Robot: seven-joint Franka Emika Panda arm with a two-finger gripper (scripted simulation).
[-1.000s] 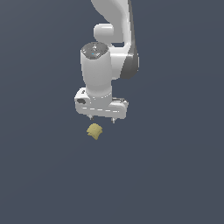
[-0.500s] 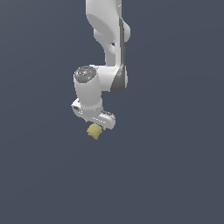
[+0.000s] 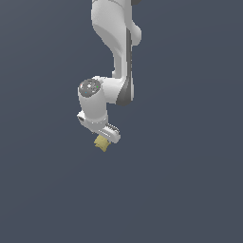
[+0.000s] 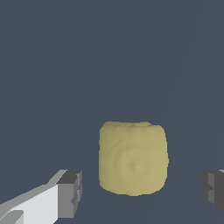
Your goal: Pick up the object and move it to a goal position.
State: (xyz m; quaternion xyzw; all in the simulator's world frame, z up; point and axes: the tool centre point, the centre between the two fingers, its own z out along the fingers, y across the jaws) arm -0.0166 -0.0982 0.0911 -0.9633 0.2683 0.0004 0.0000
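A: Start with the biggest thing. What has changed with the Panda arm (image 3: pixel 114 52)?

B: A second ago it stood taller, with the wrist well above the block. Since then it has swung down and toward the exterior view's left, and the gripper (image 3: pixel 100 136) has dropped until it sits right over the object (image 3: pixel 101 143).

A: And the floor (image 3: pixel 190 190)?

B: Same flat slate-grey plane, nothing else on it that I can make out.

A: Where is the block now?

B: In the exterior view it peeks out directly under the hand, at about 6 o'clock from the wrist. It looks to be in the same spot as a second ago; only the arm has come to it. In the wrist view the object (image 4: pixel 133 158) lies between the two fingertips (image 4: pixel 70 193), a little nearer the one at its 8 o'clock than the one at its 4 o'clock.

A: Are the jaws on it?

B: No. They are spread wide, with grey floor showing on both sides of the block, so neither pad touches it.

A: What does that mean for the task?

B: My reading is that the approach is nearly finished and the grasp has not begun; a squeeze comes next, then the lift toward the goal. No goal marker shows in either view.

A: Any brands, labels or writing?

B: None that I can read. The arm is plain white and the block plain tan-yellow.
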